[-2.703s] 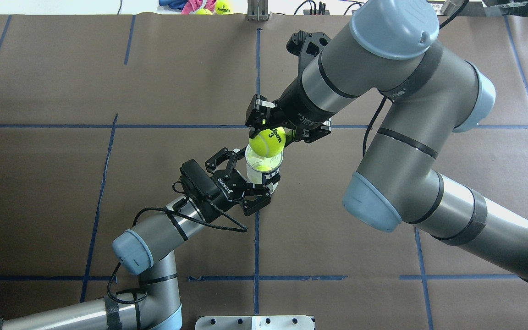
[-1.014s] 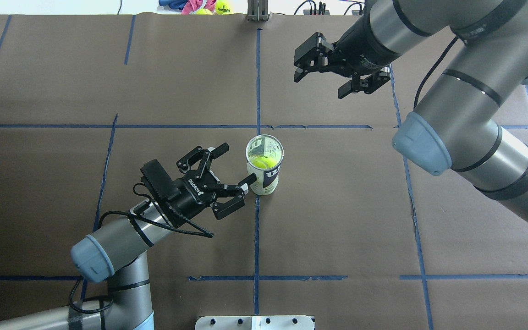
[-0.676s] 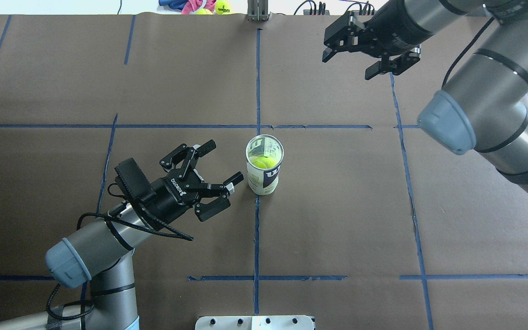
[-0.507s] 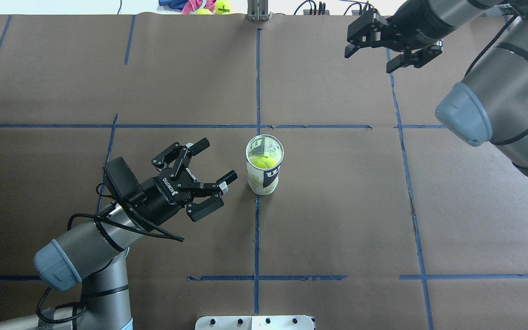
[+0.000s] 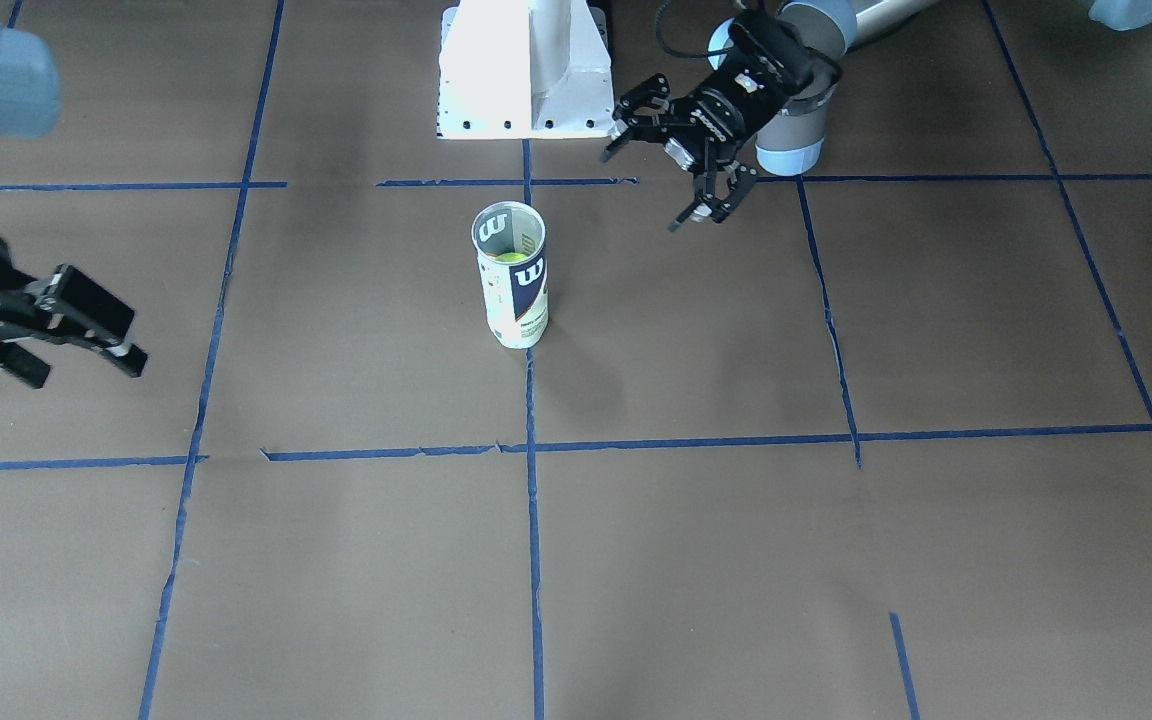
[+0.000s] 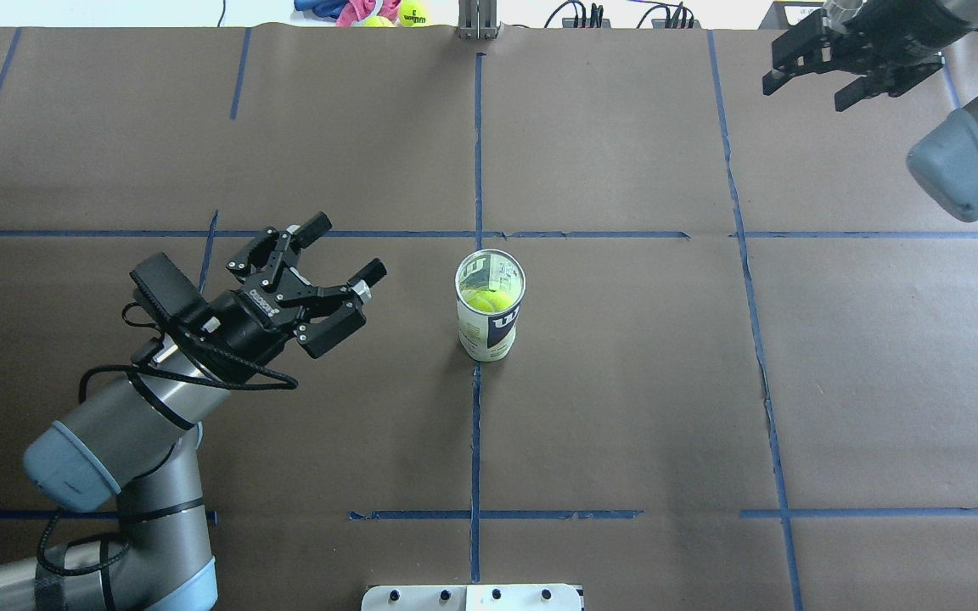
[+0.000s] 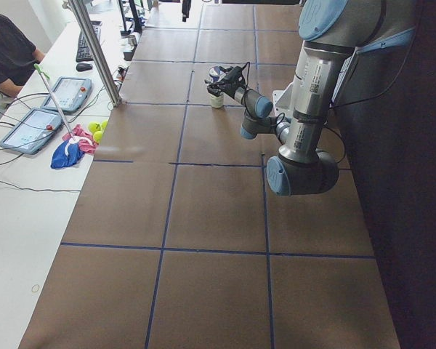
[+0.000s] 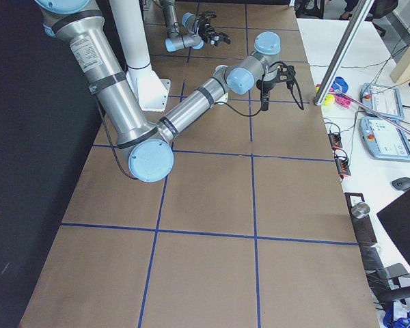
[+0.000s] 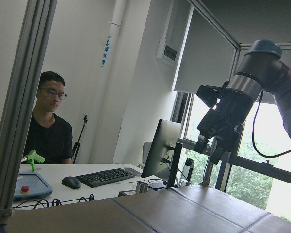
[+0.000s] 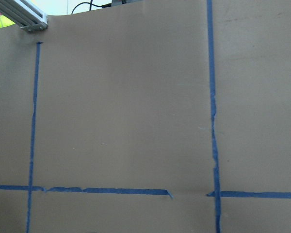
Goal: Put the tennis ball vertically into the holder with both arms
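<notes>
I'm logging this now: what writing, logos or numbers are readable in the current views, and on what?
"W": white logo on the navy label of the holder, front-facing view.
Print on the body of the left gripper: too blurred to read.
Dark print on the spare ball past the table's far edge: too small to read.
Blue wall sign, left wrist view: too small to read.

Tennis ball (image 6: 482,299) inside upright holder (image 6: 493,333); left gripper (image 6: 348,248), right gripper (image 6: 801,95) jaws spread, well apart.
</notes>
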Controlling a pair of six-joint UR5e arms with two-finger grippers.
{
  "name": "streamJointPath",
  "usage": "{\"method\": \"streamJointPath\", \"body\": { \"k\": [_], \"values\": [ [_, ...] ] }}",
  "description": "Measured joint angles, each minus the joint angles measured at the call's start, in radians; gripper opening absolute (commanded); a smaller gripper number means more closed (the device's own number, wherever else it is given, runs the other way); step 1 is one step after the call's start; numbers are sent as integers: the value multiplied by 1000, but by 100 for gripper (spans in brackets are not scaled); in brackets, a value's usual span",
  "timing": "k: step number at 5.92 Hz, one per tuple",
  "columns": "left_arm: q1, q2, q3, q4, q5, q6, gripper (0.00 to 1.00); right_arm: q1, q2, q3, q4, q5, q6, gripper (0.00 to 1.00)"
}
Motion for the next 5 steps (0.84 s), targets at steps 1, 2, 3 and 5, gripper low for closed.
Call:
{"method": "streamJointPath", "body": {
  "k": [1,2,3,5],
  "values": [
    [-43,29,29,48,1,-46,100,35,-34,-17,0,9,-76,99],
    [-80,39,88,88,0,-115,100,70,-62,-41,1,29,-147,99],
    [-123,41,161,105,-4,-182,100,102,-96,-66,5,55,-230,99],
    [-236,41,280,165,-97,-229,100,160,-154,-116,7,76,-404,99]
  ]
}}
